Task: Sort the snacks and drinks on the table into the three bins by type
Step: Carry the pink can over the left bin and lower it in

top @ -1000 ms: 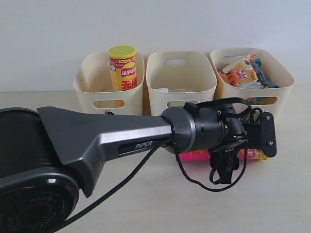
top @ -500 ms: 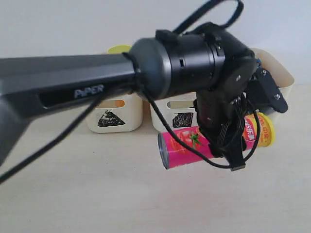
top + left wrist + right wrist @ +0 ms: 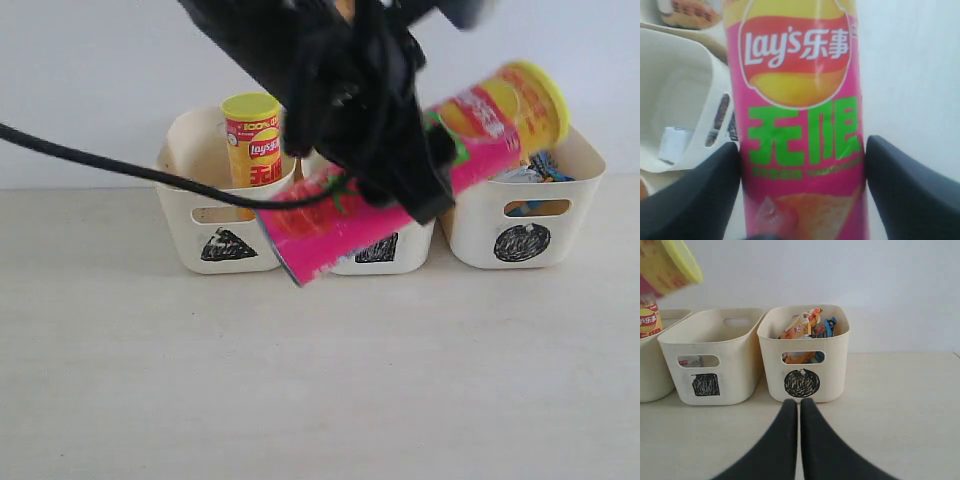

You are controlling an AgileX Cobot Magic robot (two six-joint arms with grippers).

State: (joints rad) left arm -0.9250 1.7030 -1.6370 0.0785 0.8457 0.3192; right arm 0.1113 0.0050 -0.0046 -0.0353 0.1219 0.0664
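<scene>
Two pincers, one load. Nearest the camera the table (image 3: 300,400) front is bare. My R pincer (image 3: 799,407) sits high over the table, jaws pressed together w/ nothing btwn them, aimed at the circle bin (image 3: 840,355).

Mid-table and up in the air, my L pincer (image 3: 395,175) grips the pink can (image 3: 310,230) around its middle. In the L wrist view both fingers (image 3: 690,200) press on opposite sides of the can (image 3: 800,125), so the L pincer (image 3: 802,195) is clamped on it. The can is clear of the table and tilted. Its bottom end hangs low in front of the gap btwn the triangle bin (image 3: 190,240) and the square bin (image 3: 415,250). Its yellow lid (image 3: 540,95) is high, toward the circle bin (image 3: 570,215) side. Can't tell if the lid end is over a bin or just in front of the row. The lid (image 3: 675,262) also shows in the R wrist view.

Along the far edge of the table the 3 bins stand in a row against the wall. Triangle is toward the far-left corner, square in the middle, circle toward the far-right corner, each just beside the next. The yellow can (image 3: 252,140) stands upright in the triangle bin, its top well above the rim. In the square bin (image 3: 715,340) a small white box-like item (image 3: 672,142) lies on the floor; no more detail readable. The circle bin holds the orange bag (image 3: 800,325) and the blue bag (image 3: 829,326), both poking above the rim, touching each other.
</scene>
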